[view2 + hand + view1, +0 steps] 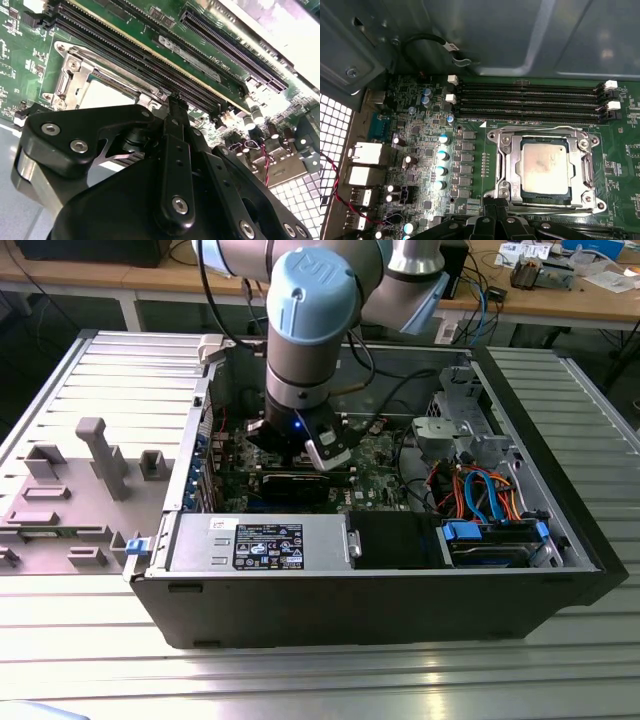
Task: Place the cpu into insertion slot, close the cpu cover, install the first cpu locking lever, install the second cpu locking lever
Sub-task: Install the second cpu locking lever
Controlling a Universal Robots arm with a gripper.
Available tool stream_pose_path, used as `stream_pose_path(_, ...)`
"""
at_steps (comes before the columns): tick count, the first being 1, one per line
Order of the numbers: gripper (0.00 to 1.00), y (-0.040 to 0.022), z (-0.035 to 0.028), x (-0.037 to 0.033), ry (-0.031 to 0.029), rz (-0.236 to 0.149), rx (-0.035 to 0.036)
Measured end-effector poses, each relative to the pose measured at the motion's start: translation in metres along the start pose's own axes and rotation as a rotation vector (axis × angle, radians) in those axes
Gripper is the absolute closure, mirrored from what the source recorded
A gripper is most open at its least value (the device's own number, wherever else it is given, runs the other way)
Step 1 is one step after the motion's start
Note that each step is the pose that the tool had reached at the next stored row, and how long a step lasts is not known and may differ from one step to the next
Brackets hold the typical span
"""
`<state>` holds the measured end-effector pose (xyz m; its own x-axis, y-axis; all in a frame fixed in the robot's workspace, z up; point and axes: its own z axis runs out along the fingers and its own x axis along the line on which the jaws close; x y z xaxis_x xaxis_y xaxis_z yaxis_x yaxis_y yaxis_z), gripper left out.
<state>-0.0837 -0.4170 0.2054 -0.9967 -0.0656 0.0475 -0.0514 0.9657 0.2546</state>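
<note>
Silver-topped cpu (pixel 544 167) just beyond the jaws

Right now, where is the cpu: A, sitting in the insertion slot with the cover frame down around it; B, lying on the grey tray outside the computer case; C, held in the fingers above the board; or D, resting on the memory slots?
A. In the first wrist view the cpu lies flat in the insertion slot, its silver top showing through the window of the cpu cover.
</note>
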Motion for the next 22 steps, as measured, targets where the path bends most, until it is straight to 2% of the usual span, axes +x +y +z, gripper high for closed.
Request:
stream_pose_path(21, 0.89, 0.0042, 0.0094, -0.0003, 0.0000, 0.000, -0.0006)
stream_pose_path(22, 0.89, 0.0043, 0.0095, -0.0001, 0.0002, 0.000, 0.0031)
